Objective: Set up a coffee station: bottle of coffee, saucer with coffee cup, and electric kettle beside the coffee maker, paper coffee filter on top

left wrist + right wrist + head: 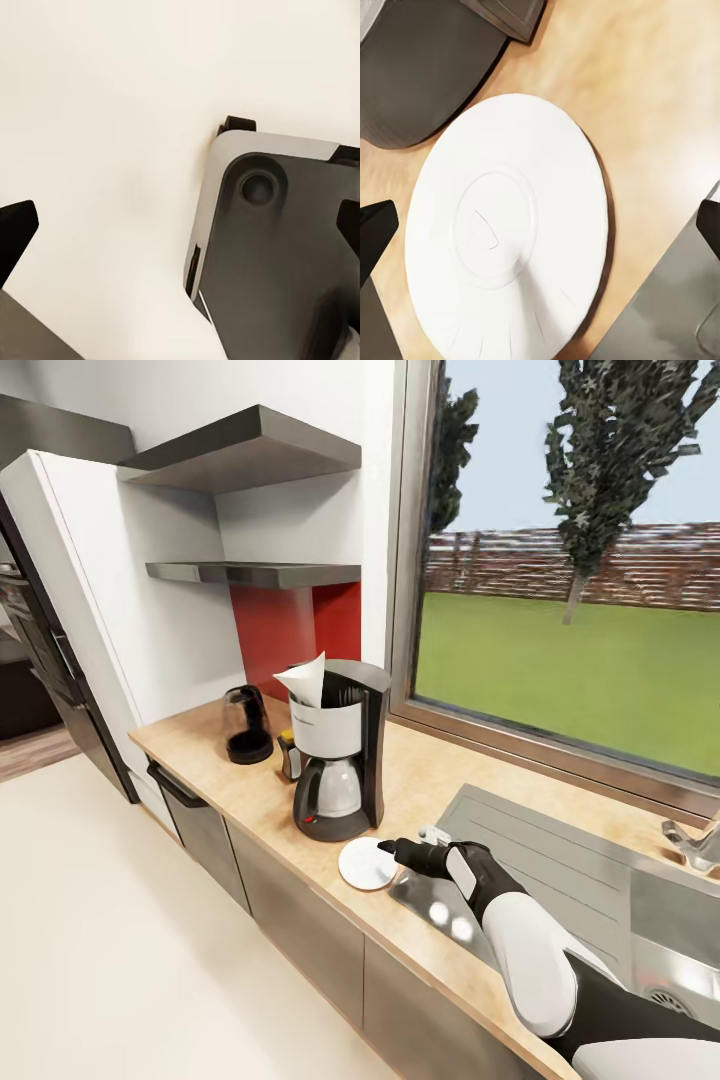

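Note:
The black and silver coffee maker (335, 755) stands on the wooden countertop (440, 780), with a white paper filter (305, 680) sticking out of its top. A black electric kettle (247, 725) is to its left, and a small bottle of coffee with a yellow lid (289, 754) stands between them. The white saucer (367, 863) lies flat on the counter just in front of the coffee maker. My right gripper (397, 850) is at the saucer's right edge. In the right wrist view it hangs open (540, 232) over the saucer (506, 225), fingertips (375, 236) wide apart. My left gripper (180, 225) is open.
A steel sink with drainboard (560, 860) and a faucet (695, 840) lie right of the saucer. Two grey shelves (250, 572) hang above the counter; a window is behind it. The left wrist view shows pale floor (97, 112) and the robot's dark base (277, 255).

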You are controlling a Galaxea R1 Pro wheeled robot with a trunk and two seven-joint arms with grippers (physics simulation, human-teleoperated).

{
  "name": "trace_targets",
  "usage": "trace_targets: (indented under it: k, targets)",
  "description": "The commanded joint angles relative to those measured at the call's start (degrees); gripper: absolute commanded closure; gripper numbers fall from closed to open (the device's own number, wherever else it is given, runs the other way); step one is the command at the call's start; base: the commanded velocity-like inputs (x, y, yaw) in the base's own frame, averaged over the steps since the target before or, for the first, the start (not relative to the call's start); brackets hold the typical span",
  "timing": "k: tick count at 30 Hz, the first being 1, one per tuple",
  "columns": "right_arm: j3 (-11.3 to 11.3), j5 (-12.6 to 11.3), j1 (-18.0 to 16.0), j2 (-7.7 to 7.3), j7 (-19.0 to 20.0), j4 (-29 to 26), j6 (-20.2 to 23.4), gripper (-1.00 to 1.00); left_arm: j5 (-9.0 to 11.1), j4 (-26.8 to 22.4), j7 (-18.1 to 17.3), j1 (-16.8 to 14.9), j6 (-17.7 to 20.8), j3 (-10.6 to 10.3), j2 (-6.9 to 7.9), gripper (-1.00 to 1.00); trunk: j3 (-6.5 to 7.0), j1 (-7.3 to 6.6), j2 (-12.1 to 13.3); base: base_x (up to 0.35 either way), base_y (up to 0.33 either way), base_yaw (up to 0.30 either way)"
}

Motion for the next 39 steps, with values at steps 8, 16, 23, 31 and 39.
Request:
trace_targets:
  k: [8,16,23,31,39]
  targets:
    - [-0.4,0.6,0.0,0.06,0.3,-0.1,0.3,-1.00,0.6,-0.1,-0.1,0.0,0.4,0.2,-0.07,-1.00,-0.13,0.04,-0.1,-0.152,-0.096,0.000]
    - [-0.4,0.6,0.0,0.06,0.3,-0.2,0.3,-1.00,0.6,-0.1,-0.2,0.0,0.4,0.2,-0.16,-1.00,-0.13,0.04,-0.1,-0.281,-0.119,0.000]
    - [-0.4,0.6,0.0,0.06,0.4,0.1,0.3,-1.00,0.6,-0.1,-0.2,0.0,0.4,0.4,-0.12,-1.00,-0.13,0.04,-0.1,-0.332,-0.007,0.000]
    - [-0.4,0.5,0.0,0.06,0.5,3.2,0.2,-1.00,0.9,-0.3,-0.2,-0.2,0.4,0.2,0.12,-1.00,-0.13,0.04,-0.1,-0.250,0.190,0.000]
    - [-0.4,0.5,0.0,0.06,0.6,6.6,0.2,-1.00,0.9,-0.7,-0.3,-0.2,0.3,0.2,0.02,-1.00,-0.13,0.04,-0.1,-0.018,0.299,0.000]
